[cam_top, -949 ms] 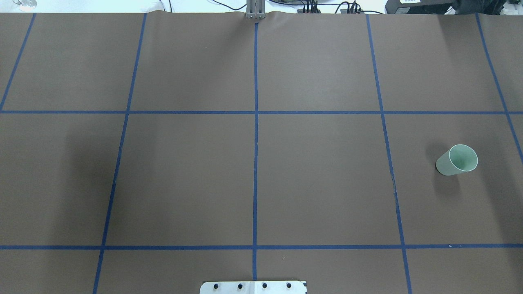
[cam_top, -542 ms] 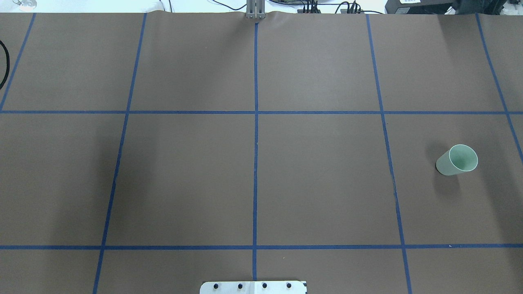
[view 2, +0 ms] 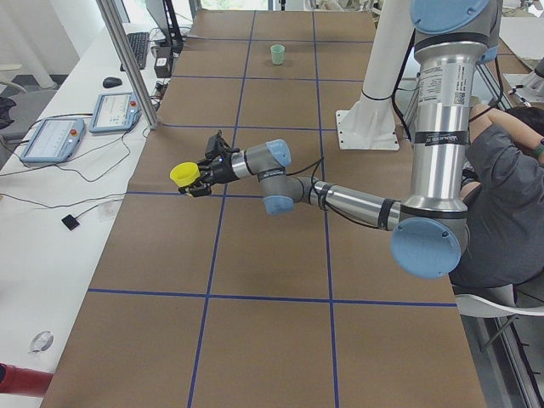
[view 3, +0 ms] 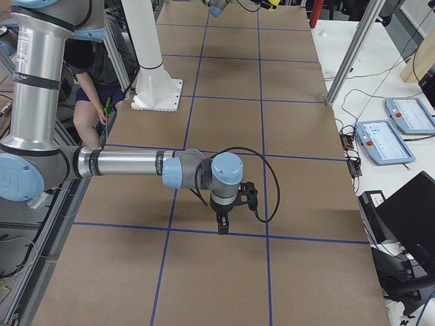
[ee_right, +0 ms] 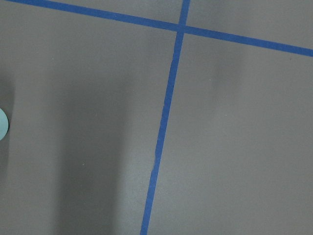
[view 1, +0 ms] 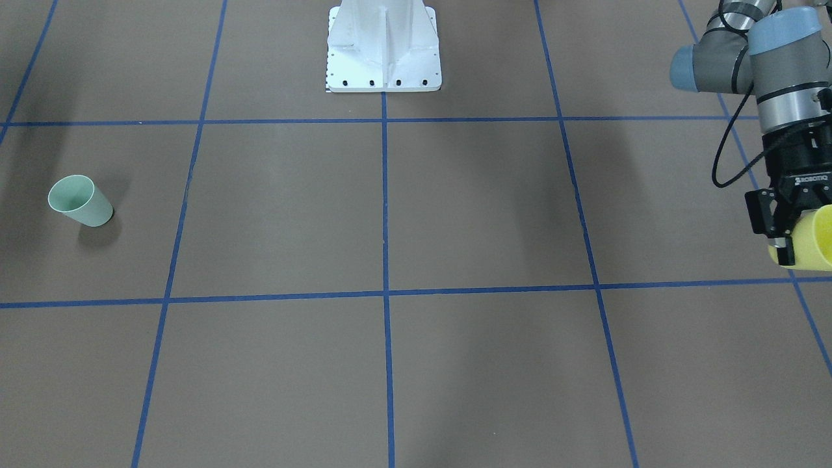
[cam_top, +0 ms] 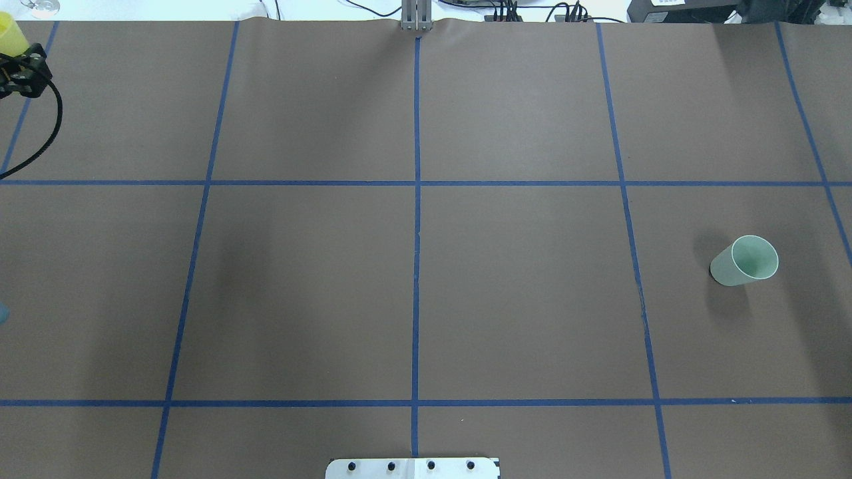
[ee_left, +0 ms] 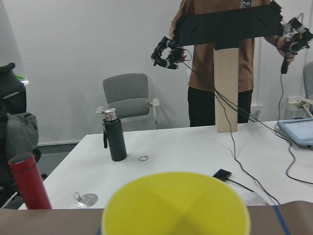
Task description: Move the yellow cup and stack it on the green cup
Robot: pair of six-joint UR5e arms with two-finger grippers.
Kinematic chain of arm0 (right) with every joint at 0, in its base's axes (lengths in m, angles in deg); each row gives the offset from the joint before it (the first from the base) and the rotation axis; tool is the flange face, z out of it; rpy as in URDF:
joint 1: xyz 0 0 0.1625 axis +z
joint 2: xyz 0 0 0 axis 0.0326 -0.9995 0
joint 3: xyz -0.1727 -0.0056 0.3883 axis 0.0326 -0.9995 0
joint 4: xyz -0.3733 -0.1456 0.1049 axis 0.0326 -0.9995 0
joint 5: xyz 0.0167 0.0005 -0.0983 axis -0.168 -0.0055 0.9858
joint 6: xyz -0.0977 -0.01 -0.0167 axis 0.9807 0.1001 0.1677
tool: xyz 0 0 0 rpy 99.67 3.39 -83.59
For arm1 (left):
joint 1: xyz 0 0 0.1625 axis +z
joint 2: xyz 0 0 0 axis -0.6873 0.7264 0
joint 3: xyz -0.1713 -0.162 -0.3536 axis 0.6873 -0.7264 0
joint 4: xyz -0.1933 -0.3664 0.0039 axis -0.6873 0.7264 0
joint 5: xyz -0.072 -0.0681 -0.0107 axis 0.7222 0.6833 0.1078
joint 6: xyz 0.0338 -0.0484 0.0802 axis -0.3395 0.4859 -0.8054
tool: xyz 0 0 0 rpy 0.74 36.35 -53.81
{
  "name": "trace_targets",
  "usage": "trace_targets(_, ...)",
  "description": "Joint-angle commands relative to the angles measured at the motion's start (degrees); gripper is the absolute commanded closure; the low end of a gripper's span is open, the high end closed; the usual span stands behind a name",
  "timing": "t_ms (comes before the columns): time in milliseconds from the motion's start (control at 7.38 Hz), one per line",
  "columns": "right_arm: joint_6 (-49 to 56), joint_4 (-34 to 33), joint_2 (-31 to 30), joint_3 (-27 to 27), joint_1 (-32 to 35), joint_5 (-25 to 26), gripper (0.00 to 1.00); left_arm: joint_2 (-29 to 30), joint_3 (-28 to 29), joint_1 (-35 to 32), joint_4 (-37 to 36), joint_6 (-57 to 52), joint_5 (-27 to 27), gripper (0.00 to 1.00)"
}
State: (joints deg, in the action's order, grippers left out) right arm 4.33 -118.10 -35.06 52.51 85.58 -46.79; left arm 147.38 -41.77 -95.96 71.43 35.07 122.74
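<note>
The yellow cup [view 1: 812, 237] is held off the table on its side by my left gripper [view 1: 806, 246], which is shut on it at the table's far left end. The overhead view shows the yellow cup [cam_top: 10, 33] and left gripper [cam_top: 14, 50] in its top left corner. In the left wrist view the yellow cup's [ee_left: 176, 205] open mouth fills the bottom. The green cup [cam_top: 744, 261] stands mouth up on the right side, far from it, and is small in the front view [view 1: 81, 201]. My right gripper [view 3: 223, 224] hangs near the table; I cannot tell its state.
The white robot base [view 1: 383, 45] stands at the table's near middle edge. A seated person [view 2: 501, 170] is beside the base. Past the table's left end a white desk holds a black bottle [ee_left: 114, 137] and a red bottle [ee_left: 29, 181], with a person [ee_left: 220, 73] standing behind.
The left gripper with the yellow cup has come into the overhead view's top left corner, where first nothing and then only its cable showed. The green cup has not moved.
</note>
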Motion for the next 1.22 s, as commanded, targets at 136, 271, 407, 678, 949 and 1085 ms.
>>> trace_targets(136,0.00,0.00,0.00,0.27,0.00,0.00,0.00,2.86,0.03,8.31,6.43,-5.16,2.12,1.00)
trace_targets(271,0.00,0.09,0.00,0.36,0.00,-1.74,0.00,4.36,-0.06,10.77,6.69,-7.60,2.38,1.00)
trace_targets(407,0.17,1.74,-0.17,-0.07,0.00,-4.98,0.00,7.33,-0.06,12.79,6.69,-9.54,6.82,1.00)
trace_targets(678,0.18,5.26,-0.26,0.10,0.00,-6.32,0.00,11.48,-1.80,14.21,7.13,-13.31,19.82,1.00)
trace_targets(949,0.00,8.85,0.00,0.27,0.00,-6.06,0.00,15.42,-3.31,18.60,7.22,-16.94,26.00,1.00)
trace_targets(1085,0.00,13.32,0.52,-0.42,0.09,-5.80,0.00,16.66,-3.31,20.18,7.39,-17.46,28.11,1.00)
